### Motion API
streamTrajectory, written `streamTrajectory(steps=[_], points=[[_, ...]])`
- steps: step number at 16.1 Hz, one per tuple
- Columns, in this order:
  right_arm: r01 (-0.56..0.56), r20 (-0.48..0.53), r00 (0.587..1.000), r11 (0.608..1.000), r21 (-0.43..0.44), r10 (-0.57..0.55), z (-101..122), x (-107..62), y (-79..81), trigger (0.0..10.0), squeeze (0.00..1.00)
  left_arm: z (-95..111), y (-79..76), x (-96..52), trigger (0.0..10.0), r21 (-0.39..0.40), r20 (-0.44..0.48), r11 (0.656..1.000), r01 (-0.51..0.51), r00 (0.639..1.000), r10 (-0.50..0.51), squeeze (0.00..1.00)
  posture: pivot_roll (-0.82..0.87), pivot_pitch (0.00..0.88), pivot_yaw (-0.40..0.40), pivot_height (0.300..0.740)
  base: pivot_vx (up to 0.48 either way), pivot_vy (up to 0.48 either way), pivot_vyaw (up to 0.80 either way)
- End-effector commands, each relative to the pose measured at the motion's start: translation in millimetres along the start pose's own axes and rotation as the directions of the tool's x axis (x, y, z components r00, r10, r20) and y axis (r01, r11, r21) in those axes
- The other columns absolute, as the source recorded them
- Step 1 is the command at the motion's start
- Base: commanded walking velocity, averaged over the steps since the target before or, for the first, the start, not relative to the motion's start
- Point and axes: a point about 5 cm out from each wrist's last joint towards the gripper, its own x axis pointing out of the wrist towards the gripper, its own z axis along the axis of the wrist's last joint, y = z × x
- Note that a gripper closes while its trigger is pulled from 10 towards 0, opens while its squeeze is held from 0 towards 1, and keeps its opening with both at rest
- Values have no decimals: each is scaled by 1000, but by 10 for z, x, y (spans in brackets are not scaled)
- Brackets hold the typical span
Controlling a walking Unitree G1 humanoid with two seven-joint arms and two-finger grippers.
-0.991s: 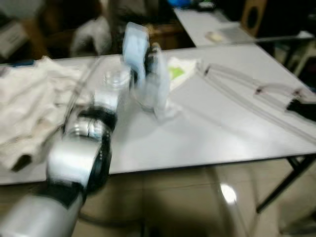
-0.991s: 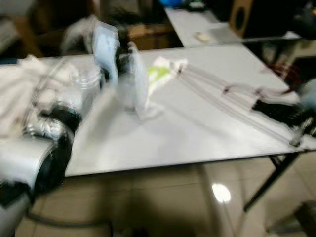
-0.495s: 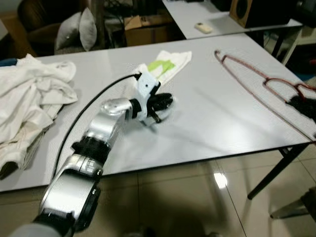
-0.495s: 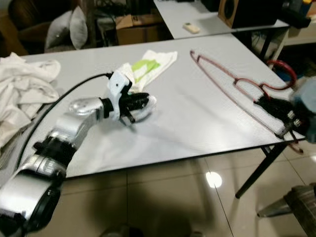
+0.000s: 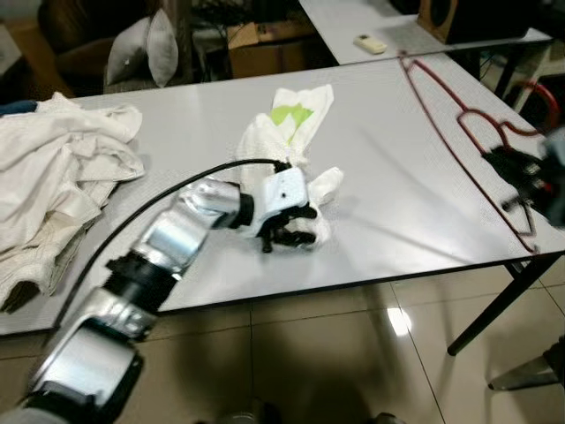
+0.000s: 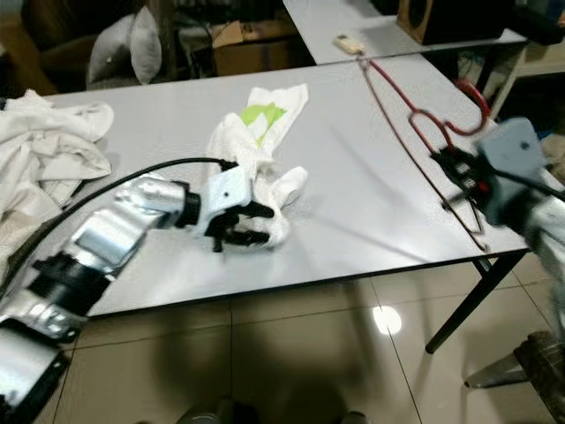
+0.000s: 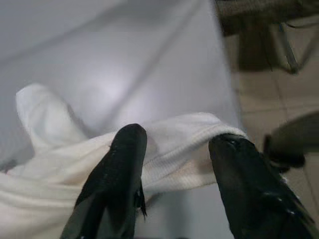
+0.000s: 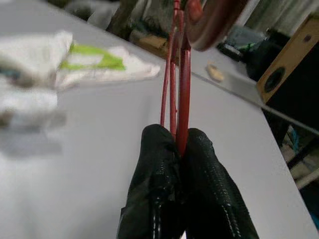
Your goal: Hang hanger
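Red hanger [image 6: 415, 119] is pinched by the clenched right gripper [image 8: 182, 149] near the table's [image 6: 353, 221] right edge, long axis running toward the far edge. White garment [image 6: 252, 190] mid-table is straddled by the parted left gripper [image 7: 177, 149].

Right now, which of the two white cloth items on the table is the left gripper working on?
The small white garment with the green print at the table's middle; the left gripper straddles its near edge. The bigger crumpled white pile lies untouched, far left.

right arm [image 6: 521, 190] motion-blurred, crumpled white cloth pile [image 5: 53, 185] cut by frame edge, hanger [image 8: 180, 74] hook cropped
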Motion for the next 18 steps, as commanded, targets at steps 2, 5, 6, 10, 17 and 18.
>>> streamTrajectory(steps=[2, 5, 6, 10, 17, 18], points=[[9, 15, 1000, 1000, 6, -9, 73, 142, 51, 10000, 0, 4, -33, -128, 10000, 48, -54, 998, 41, 998, -39, 1000, 3, 0, 88, 723, 0, 0, 0], [-24, 38, 999, 999, 47, 22, 164, 214, 148, 10000, 0, -47, -58, -358, 10000, 10, -87, 998, 54, 995, -53, 1000, 11, 0, 72, 723, 0, 0, 0], [-24, 28, 999, 998, 55, 22, 156, 216, 163, 10000, 0, -54, -58, -400, 10000, -3, -83, 999, 50, 995, -50, 1000, 11, 0, 72, 723, 0, 0, 0], [11, -5, 1000, 987, 160, -10, 82, 177, 234, 10000, 0, 50, 248, -596, 10000, 49, 66, 957, -285, 957, 282, 1000, 5, 0, 75, 723, 0, 0, 0], [154, 120, 972, 934, 321, -202, 244, 76, 420, 10000, 0, -155, 297, -899, 10000, -385, 205, 693, -610, 675, 709, 0, -22, 0, 106, 723, 0, 0, 0], [163, 116, 971, 930, 329, -211, 241, 64, 444, 10000, 0, -186, 267, -899, 10000, -422, 198, 666, -616, 654, 730, 0, -22, 0, 106, 723, 0, 0, 0]])
